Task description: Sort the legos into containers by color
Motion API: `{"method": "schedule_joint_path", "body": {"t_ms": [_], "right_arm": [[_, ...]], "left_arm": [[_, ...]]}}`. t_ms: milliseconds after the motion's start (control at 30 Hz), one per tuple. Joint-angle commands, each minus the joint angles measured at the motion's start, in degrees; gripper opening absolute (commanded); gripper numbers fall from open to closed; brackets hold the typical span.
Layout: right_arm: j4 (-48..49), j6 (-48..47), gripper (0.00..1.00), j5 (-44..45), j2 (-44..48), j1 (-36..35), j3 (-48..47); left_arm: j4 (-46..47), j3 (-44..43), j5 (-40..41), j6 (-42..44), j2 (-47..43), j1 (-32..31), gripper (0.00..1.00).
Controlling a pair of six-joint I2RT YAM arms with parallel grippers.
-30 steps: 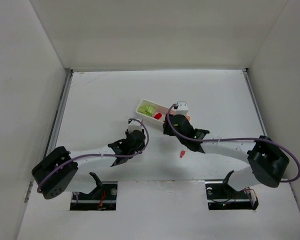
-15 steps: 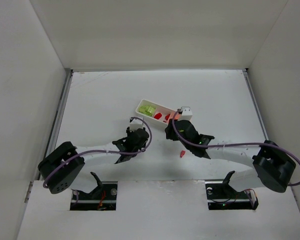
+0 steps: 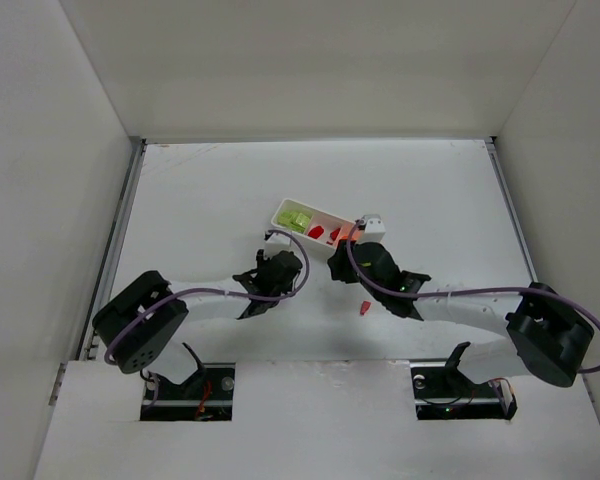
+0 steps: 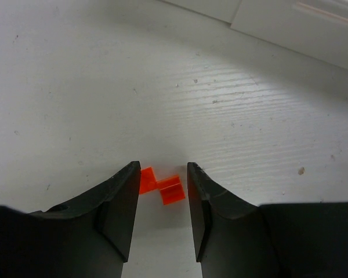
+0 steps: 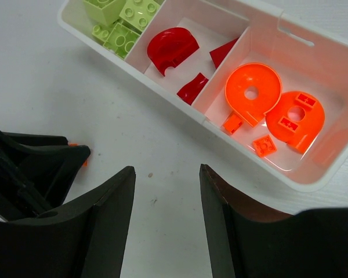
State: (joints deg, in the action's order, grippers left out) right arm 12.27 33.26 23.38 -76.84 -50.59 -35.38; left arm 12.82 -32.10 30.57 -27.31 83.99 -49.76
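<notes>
my fingers (image 4: 119,208) are black | bit (image 4: 162,186) orange | tray (image 5: 162,90) white | blocks (image 5: 120,26) pale green | arches (image 5: 173,46) red | discs (image 5: 252,87) orange | table (image 4: 104,75) white | my cables (image 3: 480,291) purple

The top camera hangs high behind the two arm bases and looks down over the whole table (image 3: 200,200), far enough off that the tray (image 3: 323,227) is a small thing mid-scene. The left wrist camera sits just behind the left gripper (image 4: 162,176) and stares down at the tabletop from very close. The right wrist one peers past the right gripper (image 5: 167,179) at that same tray, close up, catching the left gripper's tip at its lower left.
</notes>
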Motion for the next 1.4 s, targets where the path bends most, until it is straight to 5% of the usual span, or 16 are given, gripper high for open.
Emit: {"method": "schedule_joint_path", "body": {"t_ms": [0, 1367], "right_arm": [[4.3, 0.8, 0.54, -0.7, 1.1, 0.2, 0.8], [4.7, 1.8, 0.65, -1.8, 5.9, 4.2, 4.6]], "left_arm": [[2.5, -2.4, -0.1, 1.5, 1.1, -0.3, 0.35], [-2.5, 0.5, 4.2, -5.4, -0.8, -6.4, 0.33]]}}
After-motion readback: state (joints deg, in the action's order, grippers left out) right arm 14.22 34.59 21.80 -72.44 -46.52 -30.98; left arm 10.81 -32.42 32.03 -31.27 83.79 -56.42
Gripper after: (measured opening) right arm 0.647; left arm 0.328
